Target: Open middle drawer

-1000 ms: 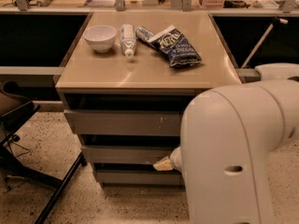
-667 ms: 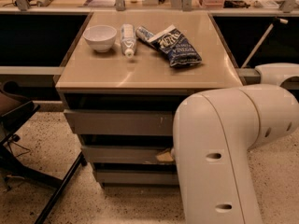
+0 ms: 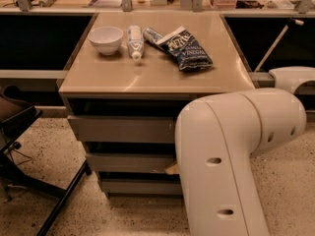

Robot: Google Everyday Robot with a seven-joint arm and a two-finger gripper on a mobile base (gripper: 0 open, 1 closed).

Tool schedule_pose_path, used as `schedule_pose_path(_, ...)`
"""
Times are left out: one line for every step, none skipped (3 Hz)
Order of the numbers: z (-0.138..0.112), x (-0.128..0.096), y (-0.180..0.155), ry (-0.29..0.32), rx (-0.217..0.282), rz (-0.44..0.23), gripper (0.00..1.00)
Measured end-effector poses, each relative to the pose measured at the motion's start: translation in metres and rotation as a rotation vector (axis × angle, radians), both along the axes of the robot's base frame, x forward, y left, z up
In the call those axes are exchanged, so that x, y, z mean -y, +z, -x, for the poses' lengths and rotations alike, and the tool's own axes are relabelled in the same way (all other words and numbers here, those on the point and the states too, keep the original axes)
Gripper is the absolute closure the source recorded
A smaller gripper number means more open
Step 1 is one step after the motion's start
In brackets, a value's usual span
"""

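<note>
Here, the arm (image 3: 221, 146) across the middle drawer (image 3: 127, 162) hides the claw; state untellable.

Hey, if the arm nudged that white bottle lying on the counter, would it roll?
Probably: the bottle lies on its side and looks round, so a sideways push likely rolls it. It seems to be light plastic. The gripper is out of sight behind the arm.

White robot arm (image 3: 221, 156), smooth and rounded.
Thick cream-white shell, round elbow, four small dark oval holes; the hand is out of sight behind it.
</note>
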State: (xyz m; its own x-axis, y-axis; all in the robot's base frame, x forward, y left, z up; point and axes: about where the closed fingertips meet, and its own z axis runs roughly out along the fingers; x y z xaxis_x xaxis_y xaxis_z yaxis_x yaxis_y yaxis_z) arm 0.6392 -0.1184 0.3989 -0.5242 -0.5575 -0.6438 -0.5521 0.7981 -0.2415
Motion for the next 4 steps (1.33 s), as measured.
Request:
schedule_pose_path(0.0034,0.0004,-0.0034,0.002,-0.017,0.003,0.0)
schedule_pose_path(0.0034,0.0004,-0.0034,0.002,-0.017,0.003,0.19)
schedule_pose_path(0.0034,0.0004,-0.0034,0.002,-0.017,0.003,0.42)
schedule_pose_path(0.0034,0.0004,-0.0034,0.002,-0.017,0.003,0.65)
